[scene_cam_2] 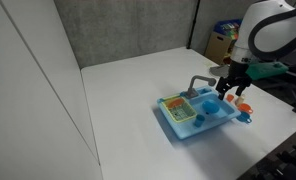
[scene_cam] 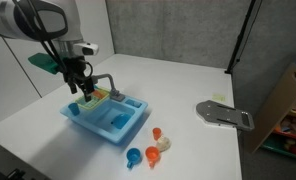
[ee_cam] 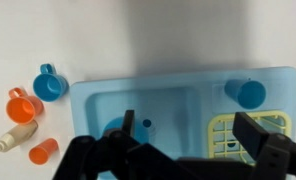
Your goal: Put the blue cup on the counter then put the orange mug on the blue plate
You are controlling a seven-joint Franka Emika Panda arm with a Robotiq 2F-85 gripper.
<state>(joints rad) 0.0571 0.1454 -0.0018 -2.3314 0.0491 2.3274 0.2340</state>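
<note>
The blue cup (ee_cam: 250, 93) (scene_cam_2: 207, 105) stands on the rim of the light-blue toy sink (ee_cam: 178, 92) (scene_cam: 83, 120), beside a yellow rack (ee_cam: 228, 135). The blue plate (ee_cam: 110, 131) (scene_cam: 116, 121) lies in the sink's basin, partly hidden by a finger. The orange mug (ee_cam: 23, 104) (scene_cam: 153, 153) sits on the white counter (ee_cam: 88, 30) (scene_cam: 188, 80), away from the sink. My gripper (ee_cam: 185, 120) (scene_cam: 83, 90) (scene_cam_2: 228, 93) hovers open above the sink, near the rack, with nothing between its fingers.
A blue mug with a handle (ee_cam: 50, 84) (scene_cam: 134, 156) stands next to the orange mug. A cream piece (ee_cam: 18, 135) and a small orange piece (ee_cam: 43, 150) lie close by. A grey faucet (scene_cam: 103, 80) rises at the sink's back. A grey flat object (scene_cam: 223, 114) lies further off.
</note>
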